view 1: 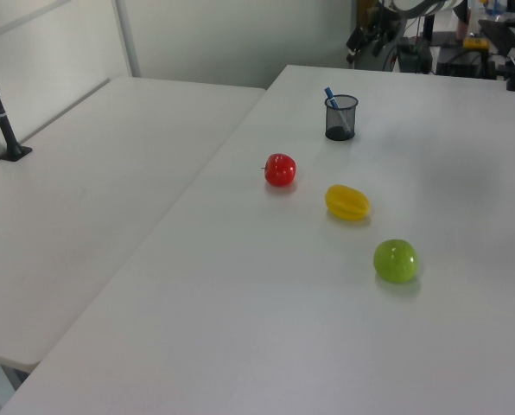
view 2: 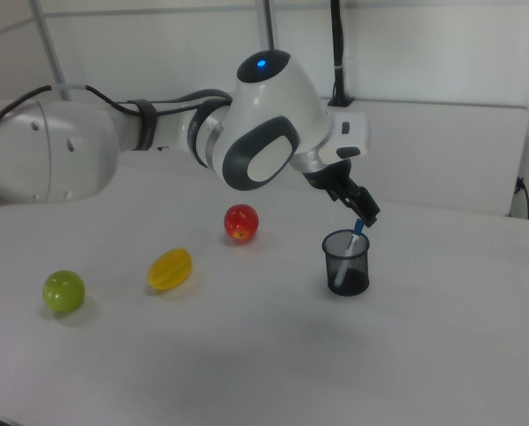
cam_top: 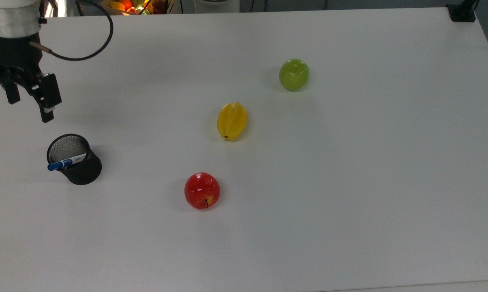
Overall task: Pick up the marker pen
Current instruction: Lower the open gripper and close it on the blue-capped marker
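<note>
The marker pen (cam_top: 65, 163) is white with a blue cap. It leans in a black mesh cup (cam_top: 81, 170) at the top view's left, cap end poking over the rim. In the left view the marker pen's blue cap (view 1: 329, 92) sticks up from the cup (view 1: 340, 121). My gripper (cam_top: 30, 110) hangs open above the table, just beyond the cup toward the top view's upper left, with nothing between its fingers. In the right view the gripper (view 2: 362, 209) is right above the pen's cap (view 2: 357, 231) and the cup (view 2: 347, 266).
A red apple (cam_top: 202, 190), a yellow star-shaped fruit (cam_top: 232, 120) and a green apple (cam_top: 294, 74) lie apart across the table's middle. A fruit bowl (cam_top: 126, 6) sits past the far edge. A black clamp (cam_top: 463, 12) holds the top view's upper right corner.
</note>
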Tool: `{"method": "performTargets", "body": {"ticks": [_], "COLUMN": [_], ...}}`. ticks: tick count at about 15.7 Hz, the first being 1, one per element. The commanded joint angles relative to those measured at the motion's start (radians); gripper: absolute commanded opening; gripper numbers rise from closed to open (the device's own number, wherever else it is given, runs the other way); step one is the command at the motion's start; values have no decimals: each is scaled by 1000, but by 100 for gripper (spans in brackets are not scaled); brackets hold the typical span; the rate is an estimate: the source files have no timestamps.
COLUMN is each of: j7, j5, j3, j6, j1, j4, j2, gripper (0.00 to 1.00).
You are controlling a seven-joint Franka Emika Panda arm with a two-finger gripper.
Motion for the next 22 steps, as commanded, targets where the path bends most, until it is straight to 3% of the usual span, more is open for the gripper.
{"method": "performTargets", "body": {"ticks": [1, 5, 8, 11, 15, 22], "j7": [5, 3, 3, 28, 43, 58], "j5": [-6, -8, -20, -40, -96, -104], "j3": [-2, 3, 2, 2, 2, 2], "j6": [29, 217, 222, 222, 227, 234], "j1": [5, 22, 36, 44, 50, 56], "j4": [48, 48, 48, 48, 51, 101], "j2": [60, 121, 132, 146, 169, 235], "gripper": [100, 100, 100, 75, 61, 61]}}
